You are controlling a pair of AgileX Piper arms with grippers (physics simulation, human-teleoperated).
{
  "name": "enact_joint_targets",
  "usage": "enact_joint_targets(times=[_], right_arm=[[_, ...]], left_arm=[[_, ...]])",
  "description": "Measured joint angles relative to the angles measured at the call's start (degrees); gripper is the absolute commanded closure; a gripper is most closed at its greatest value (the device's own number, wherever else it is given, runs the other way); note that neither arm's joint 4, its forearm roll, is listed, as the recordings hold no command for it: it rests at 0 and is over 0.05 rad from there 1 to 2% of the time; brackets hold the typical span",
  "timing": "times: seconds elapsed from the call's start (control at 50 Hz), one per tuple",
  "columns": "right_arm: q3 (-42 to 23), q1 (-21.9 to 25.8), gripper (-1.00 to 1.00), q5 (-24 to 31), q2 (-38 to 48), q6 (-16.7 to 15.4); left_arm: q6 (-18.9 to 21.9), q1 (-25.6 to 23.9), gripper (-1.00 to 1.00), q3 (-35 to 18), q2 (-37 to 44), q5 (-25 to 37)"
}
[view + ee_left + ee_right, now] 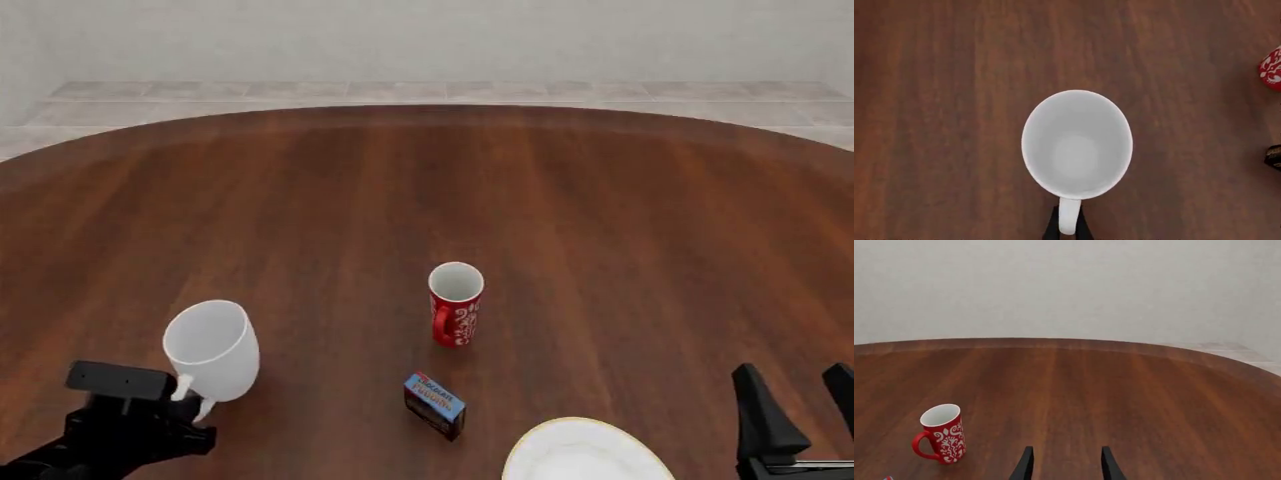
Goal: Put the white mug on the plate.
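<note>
Left gripper [1067, 231] pinched the white mug [214, 347] by its handle, lifted at front-left above the table [601, 220]. Right gripper [1064, 462] jaws spread, empty. Plate [587, 455] front-right; red mug [455, 303] upright mid-table beside small box [435, 404].

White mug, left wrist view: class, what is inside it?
Nothing: the white mug shows a bare white floor and walls. The table beneath it is covered. The left gripper's fingers pinch its handle.

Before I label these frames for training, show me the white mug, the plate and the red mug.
white mug [214, 350], front view, outer side wall.
plate [587, 455], front view, bare face.
red mug [455, 318], front view, patterned wall.
</note>
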Motion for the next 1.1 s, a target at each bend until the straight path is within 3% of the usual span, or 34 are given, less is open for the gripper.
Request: enact_joint_targets(times=[0.24,0.46,0.76,1.1], right_arm=[[0.0,0.0,-1.0,0.0,0.0,0.0],[0.0,0.0,-1.0,0.0,0.0,-0.01],[0.0,0.0,-1.0,0.0,0.0,-0.01],[0.0,0.0,-1.0,0.0,0.0,-0.01]], left_arm=[[0.12,0.21,1.0,-0.64,-6.6,5.06],[-1.21,-2.34,1.0,-2.44,-17.34,15.36],[-9.0,-9.84,1.0,-5.42,-25.57,26.95],[-18.46,-20.84,1.0,-7.98,-30.64,34.59]])
